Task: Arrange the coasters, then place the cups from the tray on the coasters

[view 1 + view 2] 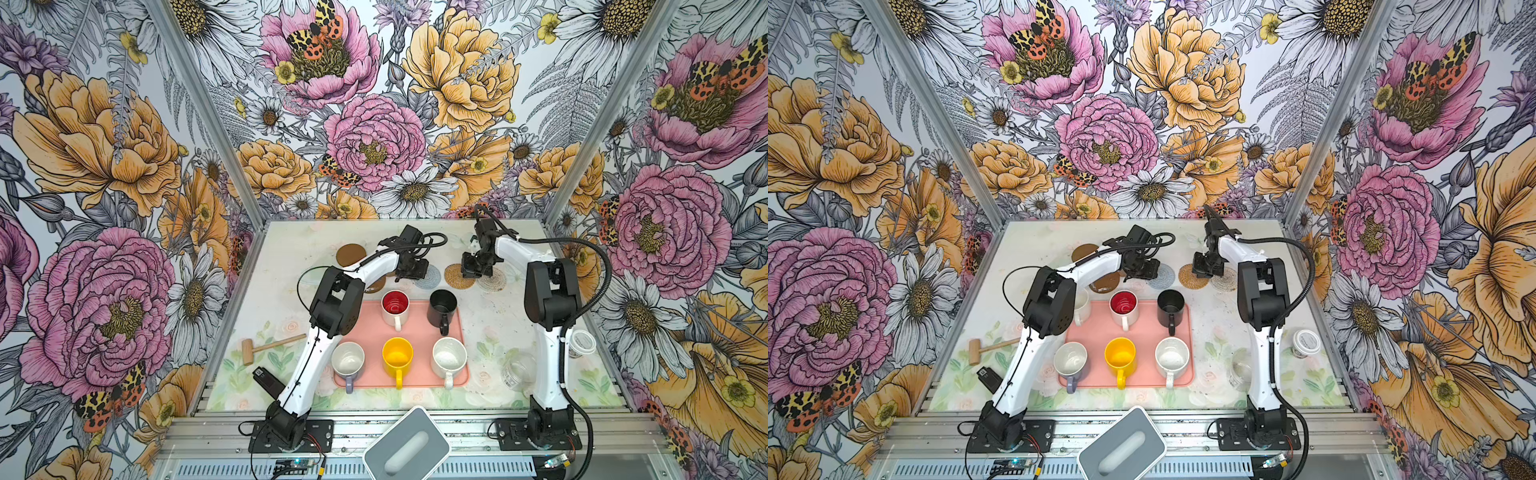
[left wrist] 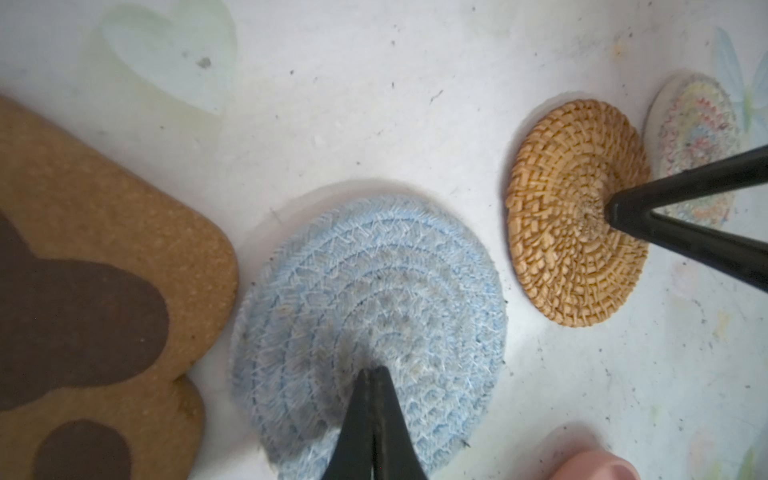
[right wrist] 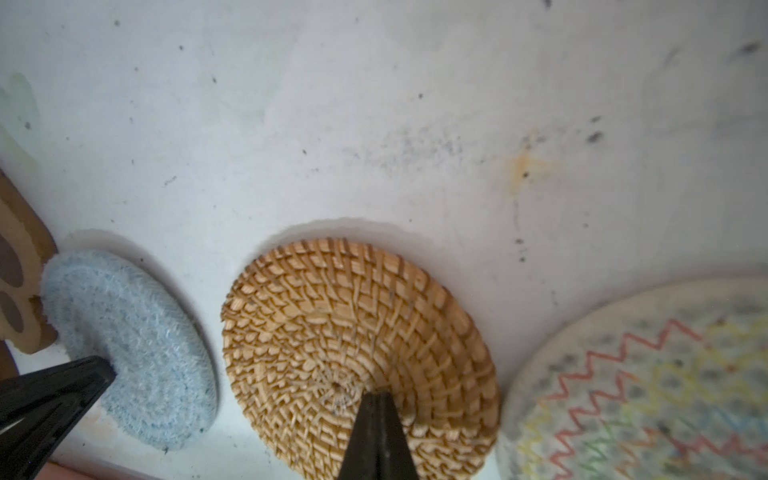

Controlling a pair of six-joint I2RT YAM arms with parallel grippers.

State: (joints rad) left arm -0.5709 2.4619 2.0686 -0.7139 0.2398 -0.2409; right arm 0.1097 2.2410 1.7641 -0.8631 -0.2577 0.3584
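Table: coasters lie along the far half. The tray sits on the near half, between the two arm bases.

The tray holds all six cups, upright, none on a coaster yet. They are the red-lined cup, black cup, lavender cup, yellow cup and speckled cup. The plain white cup is half hidden behind the left arm.

Coasters form a rough row beyond the tray.
- The brown disc is farthest back at the left end.
- The second brown disc is mostly under the left arm.
- Then come the paw-print mat, blue round, tan round and pale round.
- The blue round touches the paw-print mat, or nearly so.
- The tan and pale rounds sit just beside each other; I cannot tell if they touch.

Left gripper: jaws pressed together, pinching nothing, tips bearing down near the middle of the blue round. Right gripper: the same, with its tips on the middle of the tan round.

Judgement: this is the arranging step, done by pressing and sliding rather than lifting. To do it well:
- Keep the tips near each centre so the round travels without spinning.
- Press lightly, since the weave may snag or buckle.
- Draw blue away from the paw-print mat and tan away from pale.
- Leave room on each for a cup and its handle.
- Keep both rounds clear of the tray rim.
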